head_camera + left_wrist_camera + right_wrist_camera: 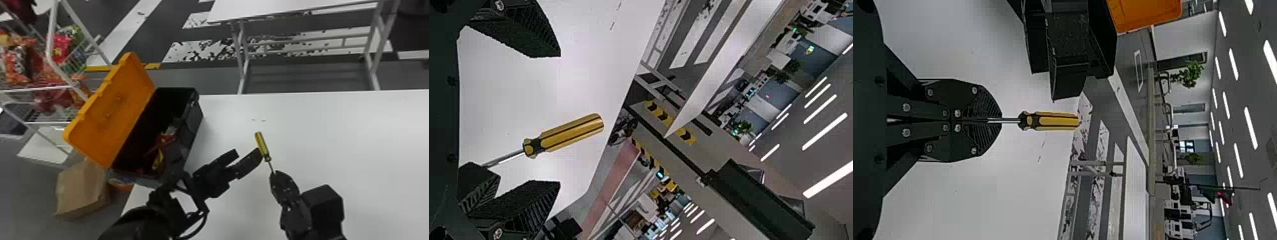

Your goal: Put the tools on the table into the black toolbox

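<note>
The right gripper (pixel 275 173) holds the screwdriver (pixel 261 143) over the table (pixel 357 140), jaws clamped on its shaft (pixel 271 166), handle (pixel 571 134) towards the far edge; the left gripper (pixel 248 152) waits near the handle, jaws apart. For a likely handover, the left should centre on the handle and grip firmly before the right lets go, then head for the toolbox (pixel 193 119) at the far left corner.
</note>
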Available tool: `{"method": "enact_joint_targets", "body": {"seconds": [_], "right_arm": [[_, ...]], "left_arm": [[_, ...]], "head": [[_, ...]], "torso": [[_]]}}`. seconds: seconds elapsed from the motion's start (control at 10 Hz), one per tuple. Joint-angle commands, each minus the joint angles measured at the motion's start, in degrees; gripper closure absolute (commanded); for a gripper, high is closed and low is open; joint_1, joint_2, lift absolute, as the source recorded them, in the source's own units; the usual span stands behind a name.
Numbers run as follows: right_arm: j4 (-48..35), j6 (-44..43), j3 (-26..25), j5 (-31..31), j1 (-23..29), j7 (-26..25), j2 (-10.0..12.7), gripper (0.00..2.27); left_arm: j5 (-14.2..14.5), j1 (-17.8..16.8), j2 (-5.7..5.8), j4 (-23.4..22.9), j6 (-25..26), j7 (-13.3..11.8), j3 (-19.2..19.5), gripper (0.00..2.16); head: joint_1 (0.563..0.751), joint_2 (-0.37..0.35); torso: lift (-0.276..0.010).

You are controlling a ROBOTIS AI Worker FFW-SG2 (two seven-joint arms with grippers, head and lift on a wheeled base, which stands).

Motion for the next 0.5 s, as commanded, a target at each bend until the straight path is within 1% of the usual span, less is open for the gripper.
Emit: {"method": "enact_joint_targets", "body": {"seconds": [0.0,0.1,0.2,0.4], "right_arm": [[-0.10,-0.43,0.70,0.37,0.36,0.35,-0.32,2.24],[-0.10,-0.61,1.05,0.46,0.53,0.79,-0.41,2.24],[-0.19,-0.61,1.32,0.46,0.53,0.79,-0.50,2.24],[-0.28,-0.61,1.41,0.46,0.44,1.06,-0.50,2.24]], "left_arm": [[2.01,-2.02,0.03,0.11,4.32,0.03,0.71,0.08],[3.95,-3.16,0.12,0.38,6.78,-0.06,1.32,0.09],[3.95,-3.51,0.03,0.73,6.78,-0.06,1.23,0.12],[3.95,-4.83,0.03,2.22,9.41,-0.06,0.88,0.18]], "head": [[0.695,0.350],[0.695,0.350],[0.695,0.350],[0.695,0.350]], "torso": [[-0.075],[-0.075],[-0.075],[-0.075]]}}
